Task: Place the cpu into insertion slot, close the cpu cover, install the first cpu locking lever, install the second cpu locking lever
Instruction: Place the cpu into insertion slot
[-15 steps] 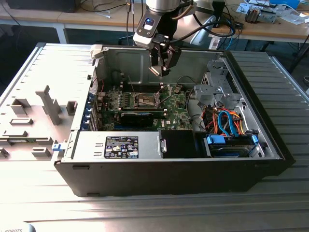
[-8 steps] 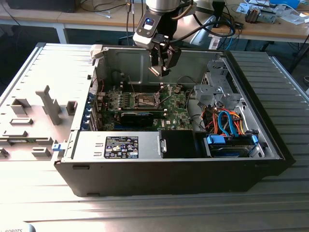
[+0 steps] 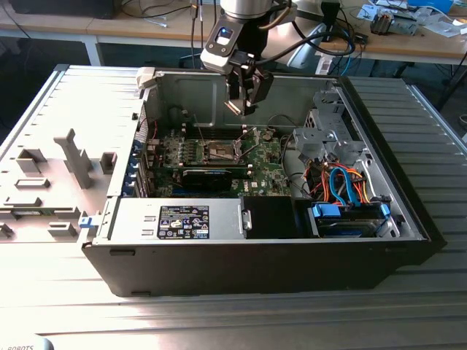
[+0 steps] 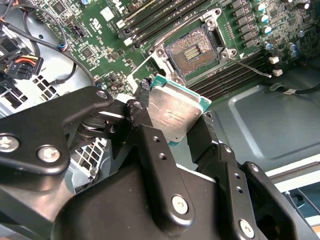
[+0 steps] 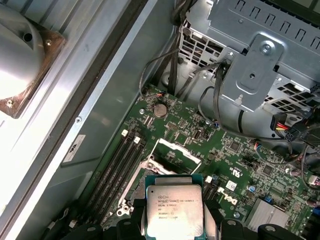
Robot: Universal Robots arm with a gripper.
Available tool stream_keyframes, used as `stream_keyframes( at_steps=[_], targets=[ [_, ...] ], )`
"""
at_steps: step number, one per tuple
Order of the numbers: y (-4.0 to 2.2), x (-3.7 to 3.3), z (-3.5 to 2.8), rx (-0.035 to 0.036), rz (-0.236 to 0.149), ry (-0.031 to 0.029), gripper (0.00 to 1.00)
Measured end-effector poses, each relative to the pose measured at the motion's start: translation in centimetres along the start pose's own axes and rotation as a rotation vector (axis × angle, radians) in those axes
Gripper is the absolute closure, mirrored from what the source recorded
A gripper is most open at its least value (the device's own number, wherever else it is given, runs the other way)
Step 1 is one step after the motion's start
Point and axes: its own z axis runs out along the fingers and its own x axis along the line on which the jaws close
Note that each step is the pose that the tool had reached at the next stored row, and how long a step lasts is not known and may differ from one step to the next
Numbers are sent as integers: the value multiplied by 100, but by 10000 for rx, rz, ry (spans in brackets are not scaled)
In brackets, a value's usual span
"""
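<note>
One chip concerns us here: the cpu (image 4: 175, 112), dull silver side up, is pinched at two opposite edges between the black jaws, which are closed onto it. We see it held the same way in the first wrist view (image 5: 173, 210). It hangs in the air, apart from the green motherboard (image 3: 255, 157) below.

The insertion slot (image 4: 192, 52) lies bare, its dark brownish-gold contact field uncovered inside a thin metal rim. In the first wrist view the cpu cover (image 5: 176, 146) looks raised at the far side of the socket, a silver frame with a square window. A thin lever (image 4: 252, 67) lies swung out beside the slot.

From the exterior view we find the arm reaching down into the open computer case (image 3: 255, 270), the jaws poised above the slot (image 3: 219, 151). Long black memory slots (image 5: 120, 165) run beside the socket. The case rests on a ridged metal counter (image 3: 58, 292).
</note>
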Motion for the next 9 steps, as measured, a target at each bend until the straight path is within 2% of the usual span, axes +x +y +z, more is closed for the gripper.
stream_keyframes(
  at_steps=[9],
  targets=[
    [-2, 2, 11, 12, 334, -48, 46]
  ],
)
